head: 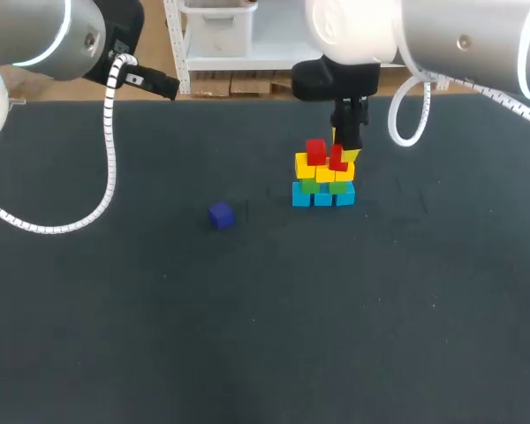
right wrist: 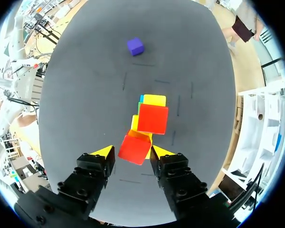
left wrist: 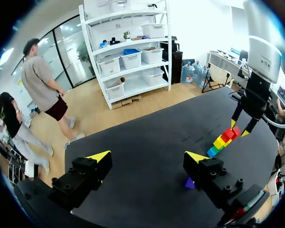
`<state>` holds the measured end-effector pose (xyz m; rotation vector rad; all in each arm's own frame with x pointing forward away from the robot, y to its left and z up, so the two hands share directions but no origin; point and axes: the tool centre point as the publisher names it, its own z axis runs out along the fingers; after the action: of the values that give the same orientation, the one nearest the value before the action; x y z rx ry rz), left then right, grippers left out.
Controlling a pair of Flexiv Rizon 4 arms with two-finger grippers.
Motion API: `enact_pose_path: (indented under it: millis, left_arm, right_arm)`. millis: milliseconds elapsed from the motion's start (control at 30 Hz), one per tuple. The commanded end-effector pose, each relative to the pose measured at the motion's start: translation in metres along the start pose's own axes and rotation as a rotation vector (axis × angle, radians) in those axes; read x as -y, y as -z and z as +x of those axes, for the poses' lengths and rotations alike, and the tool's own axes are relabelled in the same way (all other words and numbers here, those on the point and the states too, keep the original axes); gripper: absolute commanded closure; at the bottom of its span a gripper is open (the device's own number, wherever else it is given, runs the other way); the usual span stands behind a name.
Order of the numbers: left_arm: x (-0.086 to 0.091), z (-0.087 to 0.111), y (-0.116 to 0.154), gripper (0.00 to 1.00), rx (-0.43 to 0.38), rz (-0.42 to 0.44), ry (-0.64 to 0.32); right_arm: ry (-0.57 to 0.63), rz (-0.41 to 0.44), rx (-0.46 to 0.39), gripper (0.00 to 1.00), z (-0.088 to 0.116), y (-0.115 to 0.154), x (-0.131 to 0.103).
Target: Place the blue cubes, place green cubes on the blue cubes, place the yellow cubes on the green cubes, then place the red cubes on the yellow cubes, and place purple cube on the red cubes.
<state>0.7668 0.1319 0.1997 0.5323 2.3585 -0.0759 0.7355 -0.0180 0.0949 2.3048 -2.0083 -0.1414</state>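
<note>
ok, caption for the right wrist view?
Right gripper is open around a tilted red cube on the stack beside another red cube; purple cube apart.

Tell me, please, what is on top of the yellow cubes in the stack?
Two red cubes sit on the yellow cubes; the right tool is at one of them. The tool covers that cube's far side, so how it is seated cannot be seen.

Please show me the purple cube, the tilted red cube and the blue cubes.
Small purple cube (head: 221, 215): head view, its middle.
Tilted red cube (right wrist: 134, 148): right wrist view, upper face.
Blue cubes (head: 323, 196): head view, middle cube's front.
</note>
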Motion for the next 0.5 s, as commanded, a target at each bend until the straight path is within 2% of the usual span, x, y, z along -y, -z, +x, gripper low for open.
enact_pose_path:
  millis: [33,300,500]
  left_arm:
    - [-0.0019,0.0002,0.0004,0.00,0.000,0.007,-0.003]
    - [-0.0019,0.0002,0.0004,0.00,0.000,0.007,-0.003]
    - [-0.0019,0.0002,0.0004,0.00,0.000,0.007,-0.003]
  right_arm:
    - [0.001,-0.006,0.002,0.52,0.0002,0.0008,0.0027]
    - [0.002,-0.003,-0.007,0.63,0.0015,-0.0005,0.0037]
    - [0.009,-0.007,-0.008,0.66,-0.0006,-0.0016,0.0030]
